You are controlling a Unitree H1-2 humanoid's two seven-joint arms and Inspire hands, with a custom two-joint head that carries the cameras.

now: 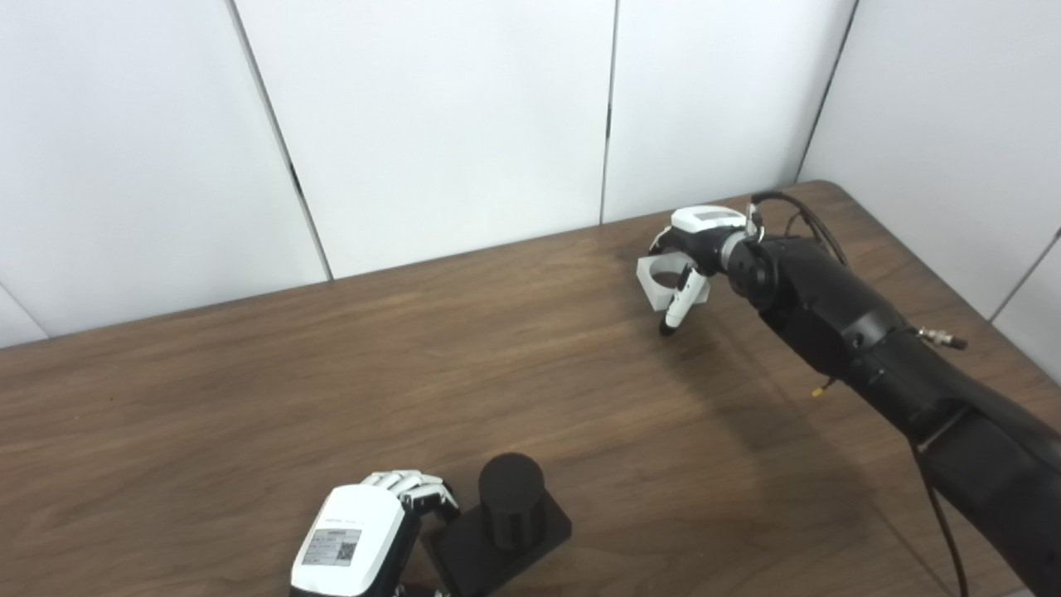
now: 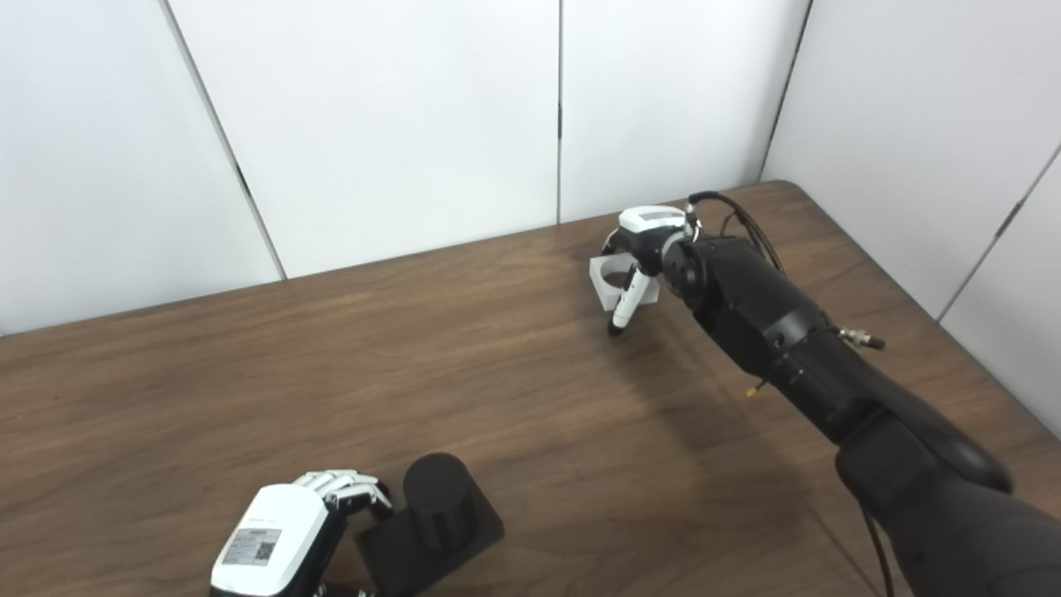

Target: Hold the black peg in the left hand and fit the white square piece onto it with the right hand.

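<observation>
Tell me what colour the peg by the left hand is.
Black, base included: the peg shows best in the left eye view.

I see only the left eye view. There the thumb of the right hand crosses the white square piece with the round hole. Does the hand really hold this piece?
Observer: The right eye view looks from slightly further right. There the right hand is closed on the white square piece, thumb across the near face, other fingers behind. I cannot tell whether the piece is off the wooden table.
Operator: And the left hand, is it on the black round peg?
Observer: No. From that side, a bare strip of the black square base shows between the left hand's fingers and the upright black round peg. The left hand sits at the base's left edge; its grip is hidden.
</observation>
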